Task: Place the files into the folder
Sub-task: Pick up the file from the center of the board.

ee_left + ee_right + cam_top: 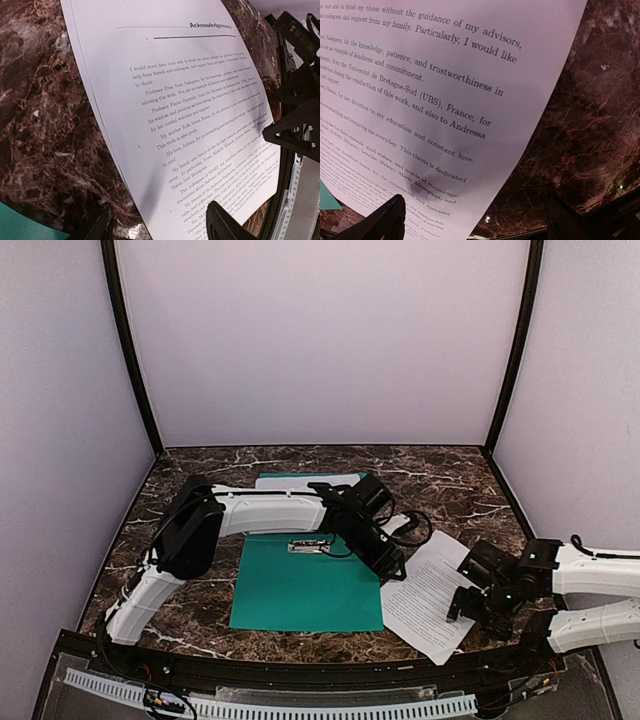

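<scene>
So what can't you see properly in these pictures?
- Top view: the far sheet is mostly hidden under the left arm.
- Top view: the text on the near sheet is too small to read.
- Left wrist view: its lowest lines blur and run off the bottom edge.
- Right wrist view: only the fingertips of the right end effector show; the frame cuts off the rest.

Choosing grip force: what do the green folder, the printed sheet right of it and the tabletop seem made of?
Folder: likely thin plastic, flat, smooth, even teal. Sheet: plain matte white paper, fine black print. Tabletop: dark brown marble look, white veins; stone or laminate, unclear.
</scene>
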Robot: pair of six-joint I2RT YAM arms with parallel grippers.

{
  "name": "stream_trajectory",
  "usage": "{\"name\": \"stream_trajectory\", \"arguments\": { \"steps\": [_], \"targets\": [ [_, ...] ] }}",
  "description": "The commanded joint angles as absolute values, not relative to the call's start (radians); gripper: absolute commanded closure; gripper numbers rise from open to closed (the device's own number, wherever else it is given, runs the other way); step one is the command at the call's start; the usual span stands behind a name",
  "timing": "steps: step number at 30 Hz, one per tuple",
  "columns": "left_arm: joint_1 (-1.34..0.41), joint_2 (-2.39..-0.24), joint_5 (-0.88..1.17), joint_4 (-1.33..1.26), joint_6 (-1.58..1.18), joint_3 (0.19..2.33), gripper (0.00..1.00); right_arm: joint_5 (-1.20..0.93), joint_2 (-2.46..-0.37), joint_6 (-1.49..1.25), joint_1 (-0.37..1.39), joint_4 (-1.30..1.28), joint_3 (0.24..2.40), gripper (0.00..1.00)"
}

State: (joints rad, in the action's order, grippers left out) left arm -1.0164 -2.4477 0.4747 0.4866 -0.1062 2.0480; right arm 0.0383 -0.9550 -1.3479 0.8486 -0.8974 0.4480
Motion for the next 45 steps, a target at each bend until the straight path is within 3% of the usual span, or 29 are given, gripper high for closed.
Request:
{"name": "stream_trajectory", "arguments": {
  "steps": [1, 9, 20, 27, 40, 45],
  "targets": [
    [-1.031, -2.459, 0.527, 0.538, -0.112, 2.082, 0.38, 0.058, -0.936, -1.426, 0.879, -0.834, 0.408, 0.08],
    [-1.036, -2.499, 0.555, 0.558, -0.127, 2.083, 0.51, 0.039, -0.954, -1.441, 0.881, -0.726, 0.382, 0.16],
    [-1.037, -2.514, 0.577, 0.572, -0.147, 2.072, 0.58, 0.072, -1.007, -1.450, 0.882, -0.644, 0.382, 0.29],
    [-1.036, -2.510, 0.560, 0.578, -0.143, 2.070, 0.60, 0.126, -0.939, -1.458, 0.882, -0.681, 0.385, 0.46],
    [-1.021, -2.465, 0.548, 0.572, -0.138, 2.066, 0.60, 0.219, -0.955, -1.364, 0.880, -0.722, 0.478, 0.90],
    [-0.986, -2.389, 0.539, 0.556, -0.123, 2.030, 0.60, 0.274, -0.961, -1.273, 0.862, -0.801, 0.574, 1.00]
  ]
}}
